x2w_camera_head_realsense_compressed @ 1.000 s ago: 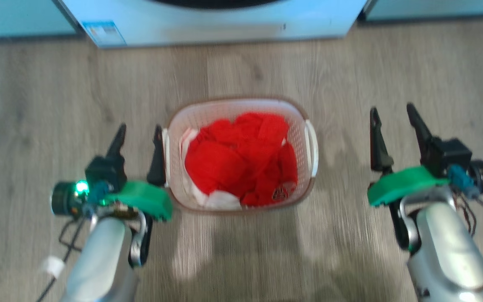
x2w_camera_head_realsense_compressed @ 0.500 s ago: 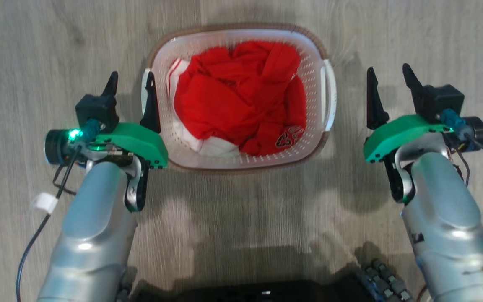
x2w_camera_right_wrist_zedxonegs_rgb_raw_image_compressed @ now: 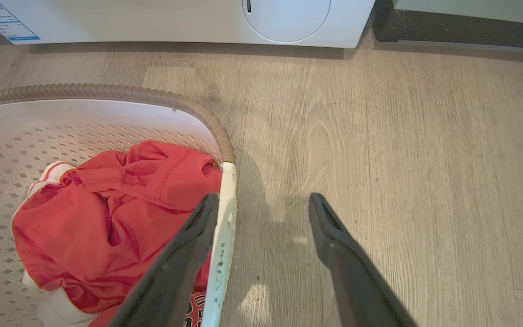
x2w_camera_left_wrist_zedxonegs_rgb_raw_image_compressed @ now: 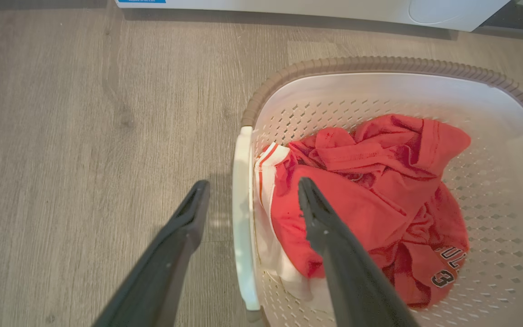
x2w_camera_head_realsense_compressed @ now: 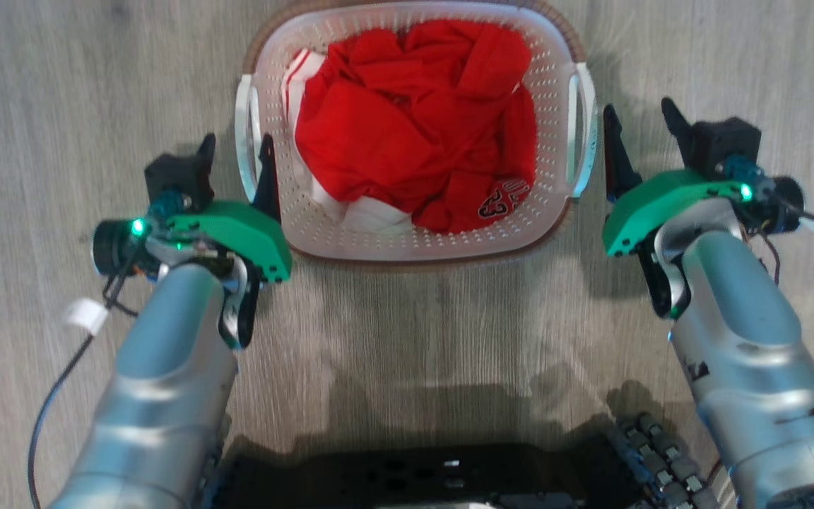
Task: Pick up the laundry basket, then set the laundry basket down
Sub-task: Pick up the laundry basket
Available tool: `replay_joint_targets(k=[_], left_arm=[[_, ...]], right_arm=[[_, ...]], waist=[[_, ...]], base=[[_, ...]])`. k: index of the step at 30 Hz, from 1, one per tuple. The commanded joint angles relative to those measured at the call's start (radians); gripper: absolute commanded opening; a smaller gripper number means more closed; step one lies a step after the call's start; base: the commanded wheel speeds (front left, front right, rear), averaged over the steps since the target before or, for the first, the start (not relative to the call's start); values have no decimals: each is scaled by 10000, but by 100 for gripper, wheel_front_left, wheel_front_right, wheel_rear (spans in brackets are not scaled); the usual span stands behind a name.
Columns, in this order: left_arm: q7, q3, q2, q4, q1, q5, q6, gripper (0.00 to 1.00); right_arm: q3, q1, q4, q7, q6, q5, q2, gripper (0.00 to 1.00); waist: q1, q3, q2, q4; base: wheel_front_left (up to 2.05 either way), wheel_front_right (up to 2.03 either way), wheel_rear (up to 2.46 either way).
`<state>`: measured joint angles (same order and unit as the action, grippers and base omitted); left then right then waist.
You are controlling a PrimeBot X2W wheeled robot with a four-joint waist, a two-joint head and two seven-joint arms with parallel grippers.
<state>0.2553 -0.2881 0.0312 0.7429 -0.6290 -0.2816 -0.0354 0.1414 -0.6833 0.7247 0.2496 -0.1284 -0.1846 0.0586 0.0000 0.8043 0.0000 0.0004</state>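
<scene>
The laundry basket [x2w_camera_head_realsense_compressed: 414,244] stands on the wood floor, white and perforated with a brown rim, holding red and white clothes [x2w_camera_head_realsense_compressed: 414,120]. My left gripper [x2w_camera_head_realsense_compressed: 236,148] is open and straddles the basket's left handle [x2w_camera_left_wrist_zedxonegs_rgb_raw_image_compressed: 242,227]: one finger is outside over the floor, the other inside above the clothes [x2w_camera_left_wrist_zedxonegs_rgb_raw_image_compressed: 379,190]. My right gripper [x2w_camera_head_realsense_compressed: 639,109] is open beside the right handle [x2w_camera_head_realsense_compressed: 584,134]. In the right wrist view its inner finger lies close along that handle [x2w_camera_right_wrist_zedxonegs_rgb_raw_image_compressed: 225,218], and its outer finger is over bare floor. The same gripper [x2w_camera_right_wrist_zedxonegs_rgb_raw_image_compressed: 265,196] holds nothing.
A white washing machine [x2w_camera_right_wrist_zedxonegs_rgb_raw_image_compressed: 198,22] stands on the floor beyond the basket, also seen at the top of the left wrist view [x2w_camera_left_wrist_zedxonegs_rgb_raw_image_compressed: 288,7]. The robot's dark base [x2w_camera_head_realsense_compressed: 407,481] lies just behind my arms. Wood floor [x2w_camera_head_realsense_compressed: 39,106] spreads to both sides.
The head camera has tilted down, so the whole picture shifted. Relative to the basket, my left gripper came to straddle the left handle and my right gripper closed in on the right handle.
</scene>
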Motion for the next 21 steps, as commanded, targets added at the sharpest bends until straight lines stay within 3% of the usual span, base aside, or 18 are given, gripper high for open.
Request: replay_joint_targets(k=[1,21], left_arm=[[65,149,191,37,-86,-57,-40,100],[65,-520,191,1992,-1685,-439,369,100]], right_arm=[[265,104,-83,122,-23,-12,-84,100],[1249,-1102,1037,122,-23,-711,-84,100]], waist=[[0,319,0,44],[0,1374,0,182]], base=[[0,0,0],[0,0,0]])
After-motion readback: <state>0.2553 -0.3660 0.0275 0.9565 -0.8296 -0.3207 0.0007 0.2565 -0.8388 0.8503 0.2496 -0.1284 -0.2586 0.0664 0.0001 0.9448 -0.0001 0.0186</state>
